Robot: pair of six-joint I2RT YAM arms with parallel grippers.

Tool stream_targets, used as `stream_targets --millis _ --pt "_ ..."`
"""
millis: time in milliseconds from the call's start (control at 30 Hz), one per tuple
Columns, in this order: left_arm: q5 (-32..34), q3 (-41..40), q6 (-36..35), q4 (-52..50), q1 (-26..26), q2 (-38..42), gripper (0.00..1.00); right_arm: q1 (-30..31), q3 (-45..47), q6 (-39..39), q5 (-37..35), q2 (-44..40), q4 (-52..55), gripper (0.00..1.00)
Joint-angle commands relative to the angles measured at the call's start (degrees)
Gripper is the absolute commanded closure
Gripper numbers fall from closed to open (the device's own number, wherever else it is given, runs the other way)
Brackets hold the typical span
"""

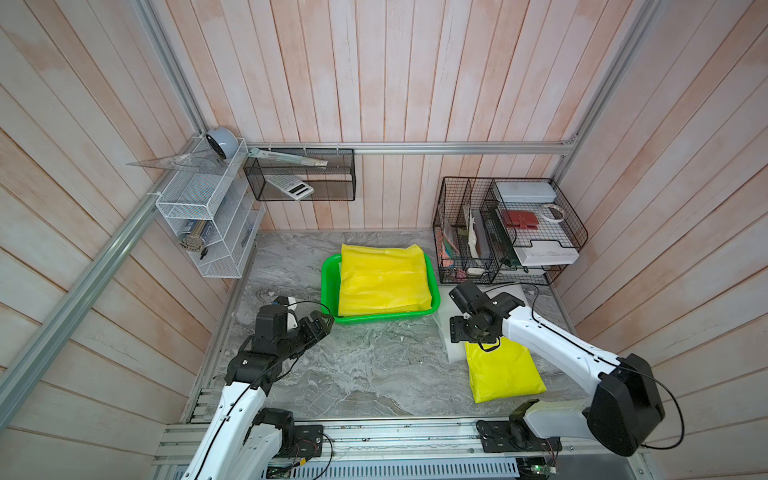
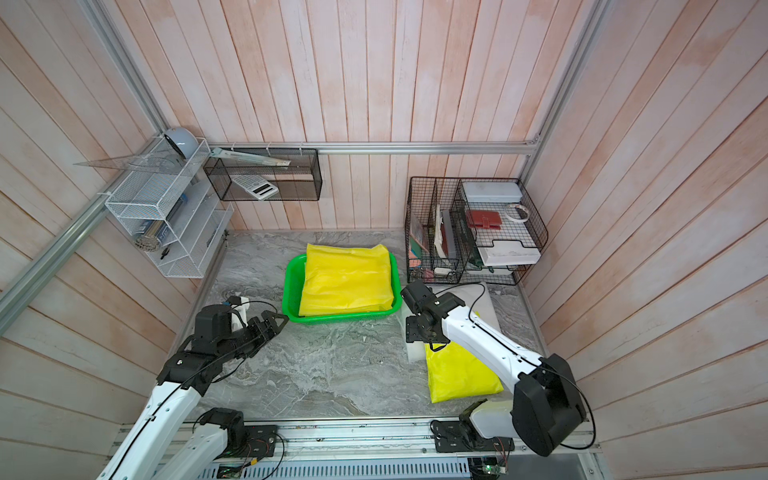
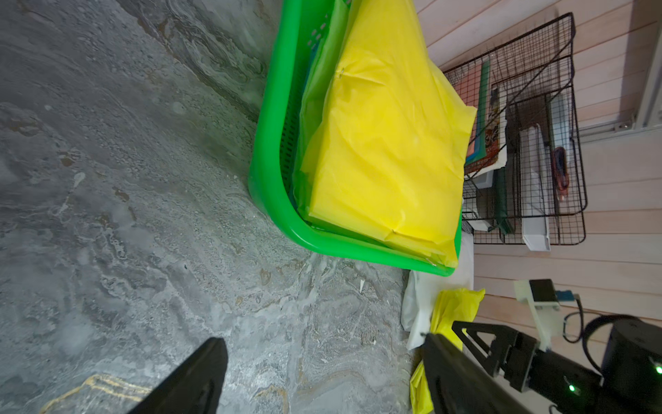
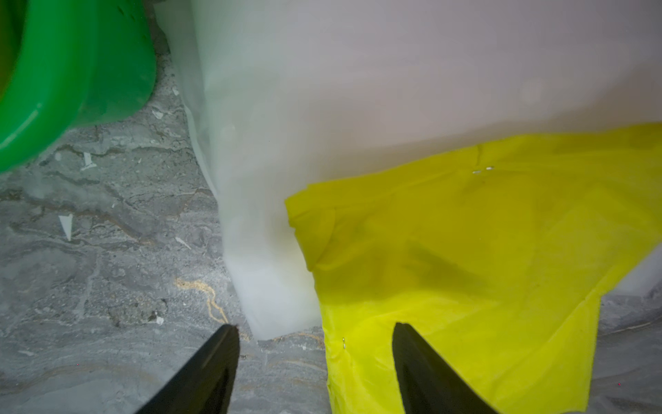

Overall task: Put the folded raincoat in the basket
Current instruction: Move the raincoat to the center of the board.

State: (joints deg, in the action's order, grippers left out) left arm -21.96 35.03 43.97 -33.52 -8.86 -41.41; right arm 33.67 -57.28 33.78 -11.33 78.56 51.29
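Observation:
A folded yellow raincoat [image 1: 382, 278] [image 2: 347, 282] [image 3: 387, 150] lies in the green basket [image 1: 326, 286] [image 2: 290, 291] [image 3: 272, 200], its far edge over the rim. A second folded yellow raincoat [image 1: 503, 374] [image 2: 457, 370] [image 4: 465, 251] lies on the table at the right, partly on a white folded sheet [image 1: 444, 332] [image 4: 358, 89]. My left gripper [image 1: 324, 322] [image 2: 277, 321] [image 3: 322, 338] is open and empty, just off the basket's near left corner. My right gripper [image 1: 460, 332] [image 2: 415, 332] [image 4: 315, 326] points down, open, straddling that second raincoat's edge.
A black wire organiser [image 1: 507, 232] with papers and boxes stands at the back right, close to the basket. A white wire shelf [image 1: 208, 216] hangs on the left wall and a black mesh tray [image 1: 299, 174] on the back wall. Metal rails [image 1: 374, 432] run along the table's front.

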Motion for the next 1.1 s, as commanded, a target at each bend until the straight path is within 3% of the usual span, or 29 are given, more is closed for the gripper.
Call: stream_targets --millis 0,100,200,267,333,467,567,633,767,1067 --pt "-4.4 -1.2 0.9 3.0 -3.4 1.1 0.12 0.1 -2.4 -0.2 -4.7 0.8 3.4 0.26" --pt "-1.5 -1.9 4.3 6.7 -11.7 0.4 0.15 -2.1 -0.3 1.4 -4.1 -2.3 1.9 0.27" --pt "4.3 -2.9 7.7 14.1 -21.7 -3.1 0.17 -8.2 3.5 1.5 0.9 -8.5 -1.9 0.27" --pt "9.4 -1.3 8.1 17.7 -29.2 -9.1 0.17 -13.4 6.5 1.5 5.0 -13.9 -5.5 0.27" --pt "14.2 2.6 7.2 18.8 -35.7 -16.1 0.17 -16.7 9.5 1.2 4.8 -18.9 -8.6 0.26" --pt "16.9 14.1 3.8 22.7 -44.3 -33.9 0.18 -25.9 11.7 0.3 7.5 -23.7 -8.2 0.26" --pt "16.2 22.1 1.6 26.8 -47.1 -45.2 0.19 -32.9 13.5 0.8 14.5 -23.8 -8.0 0.26" --pt "15.6 27.4 0.1 28.0 -48.9 -51.9 0.2 -34.5 14.4 0.6 15.6 -24.4 -7.7 0.26" --pt "14.3 37.4 -3.2 27.8 -50.7 -62.9 0.22 -36.0 15.2 -0.6 15.1 -25.8 -6.7 0.26" --pt "13.1 51.7 -8.6 25.4 -50.9 -77.9 0.23 -36.5 15.2 -0.6 15.8 -25.4 -6.3 0.26"
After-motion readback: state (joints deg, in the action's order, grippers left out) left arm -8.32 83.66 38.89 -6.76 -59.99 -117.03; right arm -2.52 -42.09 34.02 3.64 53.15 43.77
